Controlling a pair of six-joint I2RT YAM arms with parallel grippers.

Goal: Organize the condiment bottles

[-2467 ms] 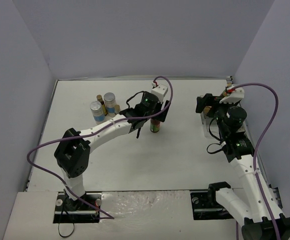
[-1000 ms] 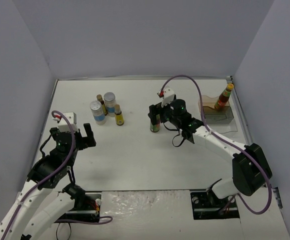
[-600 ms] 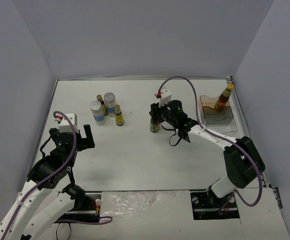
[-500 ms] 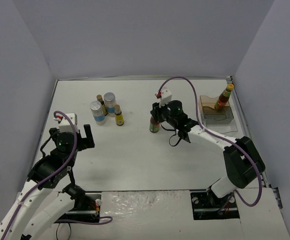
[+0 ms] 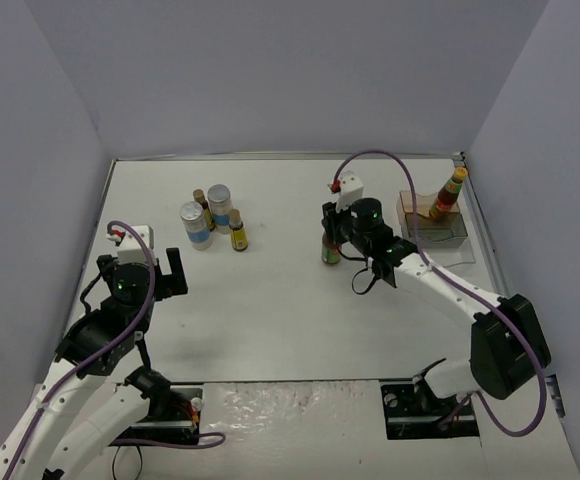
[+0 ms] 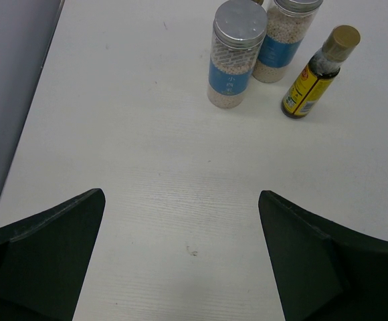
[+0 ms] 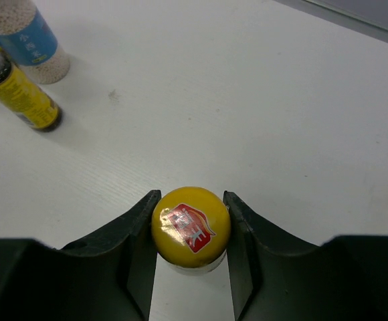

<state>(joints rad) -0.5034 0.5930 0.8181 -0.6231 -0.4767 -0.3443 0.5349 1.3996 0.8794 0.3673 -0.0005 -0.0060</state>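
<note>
The right gripper is clamped on a dark sauce bottle just off the middle of the table, a little toward two o'clock. In its wrist camera the two black fingers press on either side of the bottle's yellow cap, which has a red logo on top. From where I stand I can't tell whether the bottle's base is on the table or just off it.

Over at ten o'clock the other bottles stand in a tight group. There are two silver-topped cylinders with blue-and-white labels, side by side and very nearly touching. A yellow-labelled bottle stands upright just beside them on their three o'clock side. A small brown bottle is tucked behind the cylinders at twelve o'clock, mostly hidden.

At two o'clock, against the far right edge, sits a clear tray. A red-labelled bottle is inside it, at the tray's far corner.

The left gripper hangs at nine o'clock, well apart from the group. Its jaws are spread wide with only bare table between them. In its wrist camera the cylinders and the yellow-labelled bottle lie ahead, toward one o'clock.
</note>
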